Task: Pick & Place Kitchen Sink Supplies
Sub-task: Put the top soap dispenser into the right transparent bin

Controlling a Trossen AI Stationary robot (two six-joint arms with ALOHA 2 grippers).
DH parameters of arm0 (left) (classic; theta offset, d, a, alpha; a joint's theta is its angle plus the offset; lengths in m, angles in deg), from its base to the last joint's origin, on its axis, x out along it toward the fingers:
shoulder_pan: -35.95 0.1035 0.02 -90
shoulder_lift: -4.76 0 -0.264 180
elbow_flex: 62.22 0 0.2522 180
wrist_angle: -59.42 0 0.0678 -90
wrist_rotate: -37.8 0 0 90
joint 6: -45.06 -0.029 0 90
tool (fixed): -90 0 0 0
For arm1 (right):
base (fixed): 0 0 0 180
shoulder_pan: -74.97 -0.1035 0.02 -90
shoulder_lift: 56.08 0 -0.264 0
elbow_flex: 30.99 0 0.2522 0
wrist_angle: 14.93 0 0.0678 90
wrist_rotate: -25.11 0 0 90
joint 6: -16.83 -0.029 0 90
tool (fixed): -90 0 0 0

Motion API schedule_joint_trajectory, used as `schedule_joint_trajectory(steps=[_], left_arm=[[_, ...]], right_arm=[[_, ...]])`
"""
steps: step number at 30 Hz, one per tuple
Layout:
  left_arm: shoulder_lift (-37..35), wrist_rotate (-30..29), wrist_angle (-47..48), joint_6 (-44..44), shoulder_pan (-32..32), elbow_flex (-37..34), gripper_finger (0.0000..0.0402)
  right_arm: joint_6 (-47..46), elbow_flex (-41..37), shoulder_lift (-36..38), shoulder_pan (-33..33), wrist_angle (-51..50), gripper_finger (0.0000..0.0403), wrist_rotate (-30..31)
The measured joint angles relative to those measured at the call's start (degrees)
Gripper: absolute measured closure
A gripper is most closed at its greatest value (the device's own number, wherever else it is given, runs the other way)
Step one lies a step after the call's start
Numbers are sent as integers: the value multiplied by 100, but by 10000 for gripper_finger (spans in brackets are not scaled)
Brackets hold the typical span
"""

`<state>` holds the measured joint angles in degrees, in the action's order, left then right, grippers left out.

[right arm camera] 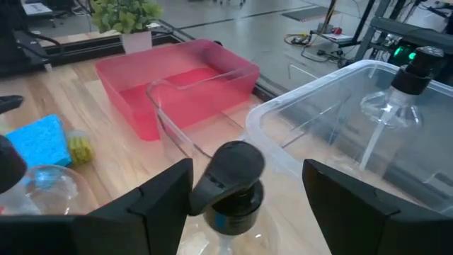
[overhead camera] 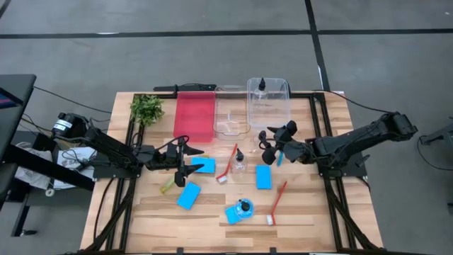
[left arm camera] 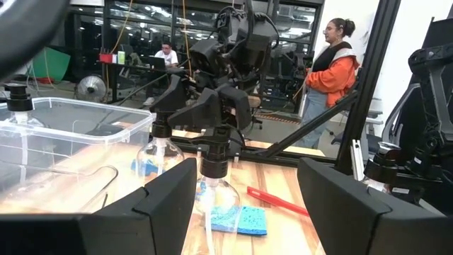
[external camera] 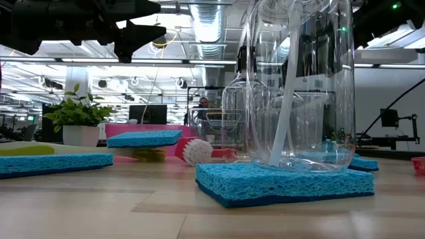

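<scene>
two red brushes (overhead camera: 228, 165) lie slantwise, bristle heads down-left.

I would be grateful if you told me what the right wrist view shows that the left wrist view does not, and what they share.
Only the right wrist view shows the red tray, the plant and the yellow-green brush head beside a blue sponge.

Only the left wrist view shows a red brush on the table, the right tool above two bottles, and a person in an orange jacket.

Both show the clear tray holding a black-capped bottle, and open fingers at the bottom.
</scene>
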<state>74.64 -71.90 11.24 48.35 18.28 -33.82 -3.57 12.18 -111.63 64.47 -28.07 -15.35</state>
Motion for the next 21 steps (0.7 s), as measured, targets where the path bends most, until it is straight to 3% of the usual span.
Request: schedule_joint_trajectory(steps=[21], left_arm=[[0, 0, -1, -2, 0, 0, 153]], right_arm=[[-111, 0, -7, 320, 481, 143, -319]])
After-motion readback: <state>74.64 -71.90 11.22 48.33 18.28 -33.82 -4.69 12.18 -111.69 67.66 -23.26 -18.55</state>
